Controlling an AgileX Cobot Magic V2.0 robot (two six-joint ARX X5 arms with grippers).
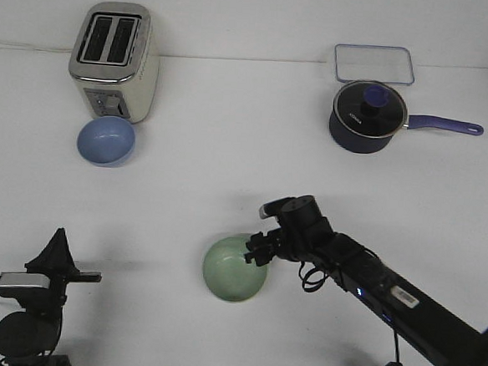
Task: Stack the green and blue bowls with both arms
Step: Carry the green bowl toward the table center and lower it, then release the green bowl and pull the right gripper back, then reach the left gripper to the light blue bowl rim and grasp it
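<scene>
Where bowls sit: white table (230,148)

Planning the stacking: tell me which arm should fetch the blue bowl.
Left, probably. The blue bowl sits far left by the toaster, on the left gripper side; the right gripper is at the green bowl.

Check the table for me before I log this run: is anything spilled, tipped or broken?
Nothing stands out. The blue bowl sits upright by the toaster, the green bowl upright at the right gripper, and the saucepan keeps its lid on.
</scene>
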